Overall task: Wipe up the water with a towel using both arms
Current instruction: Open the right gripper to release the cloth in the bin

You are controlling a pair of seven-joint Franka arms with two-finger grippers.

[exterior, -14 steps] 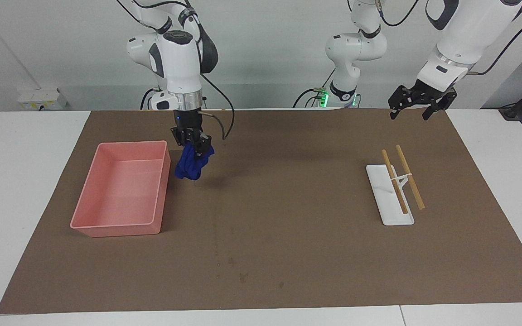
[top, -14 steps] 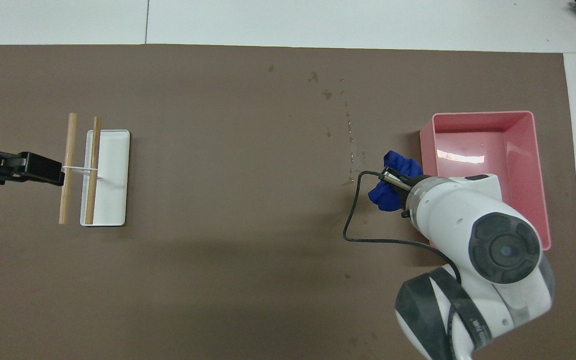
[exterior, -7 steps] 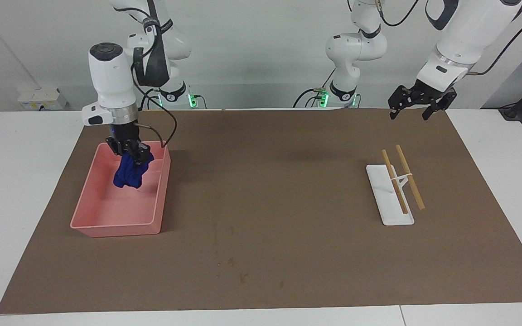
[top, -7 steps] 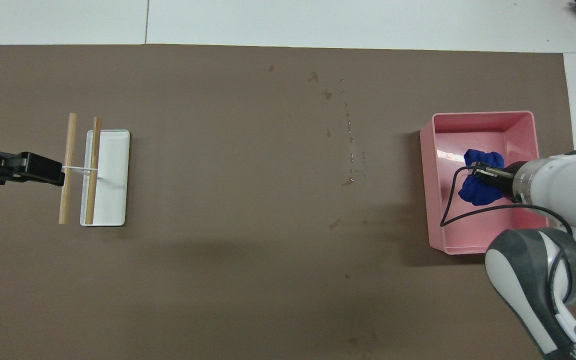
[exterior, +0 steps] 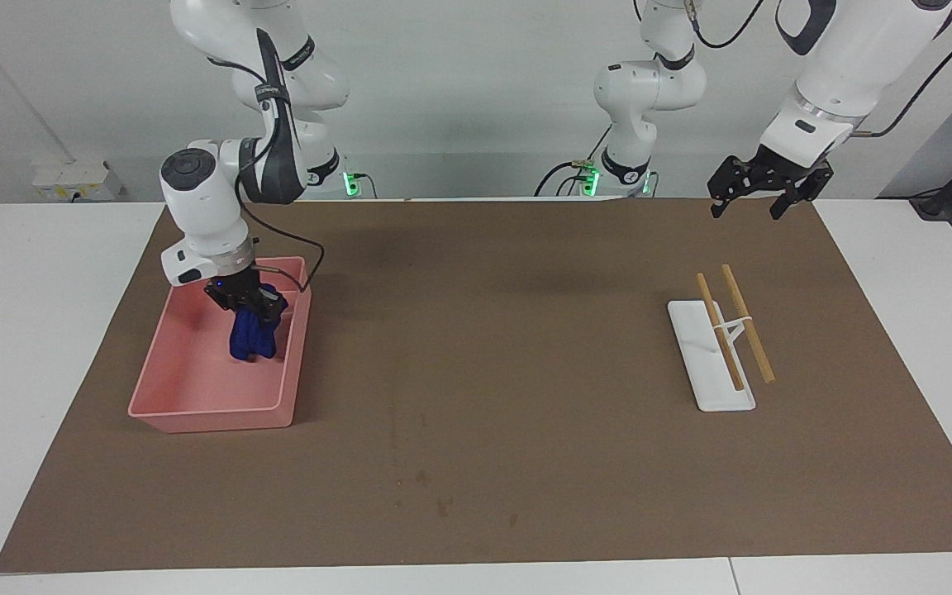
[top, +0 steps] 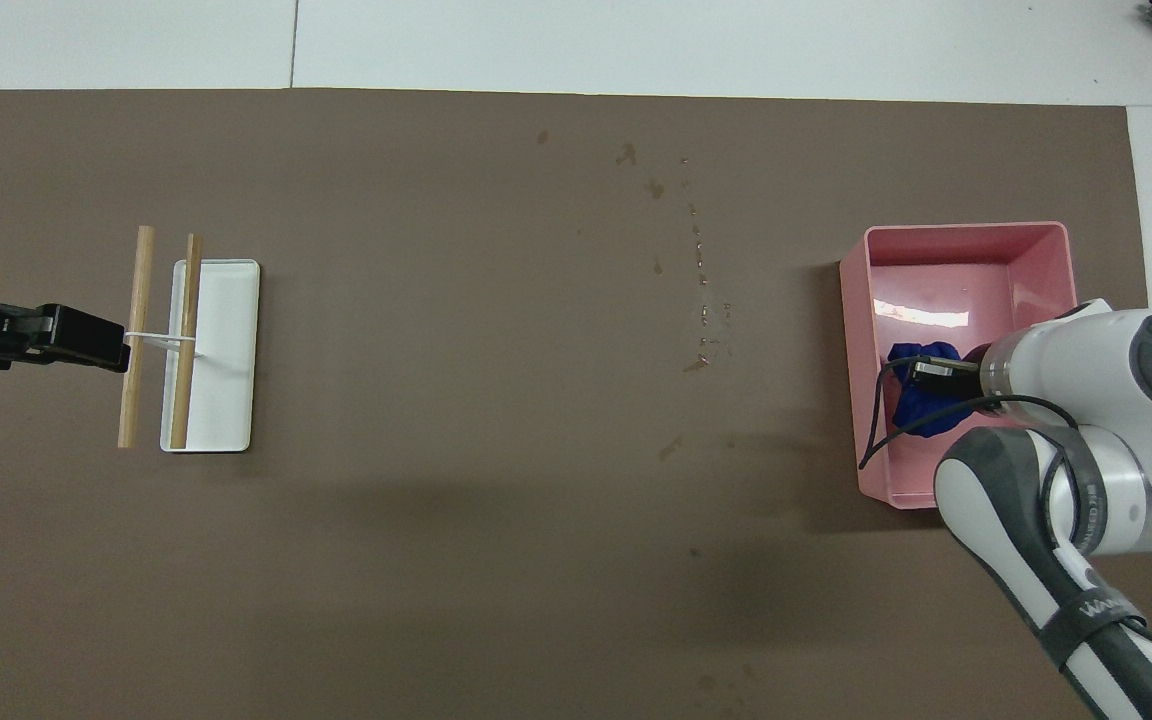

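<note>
The deep-blue towel (exterior: 251, 340) hangs as a wrinkled lump from my right gripper (exterior: 251, 309), which is opening at its top. Both are inside the pink tray (exterior: 211, 406), close to the wall that faces the middle of the table. I cannot tell whether the towel's lower end touches the tray's floor. In the overhead view the towel (top: 921, 408) shows under the right gripper (top: 924, 372), inside the tray (top: 966, 230). My left gripper (exterior: 745, 211) is open and empty. It waits in the air over the mat's edge at the left arm's end, and it also shows in the overhead view (top: 86, 338).
Small water drops (top: 701, 300) and damp marks (exterior: 443, 504) dot the brown mat beside the tray, toward the table's middle. A white holder (exterior: 711, 364) with two wooden sticks (exterior: 744, 322) lies at the left arm's end of the mat.
My right gripper has carried the towel from over the mat beside the tray to over the tray, then lowered it inside. The left arm has not moved.
</note>
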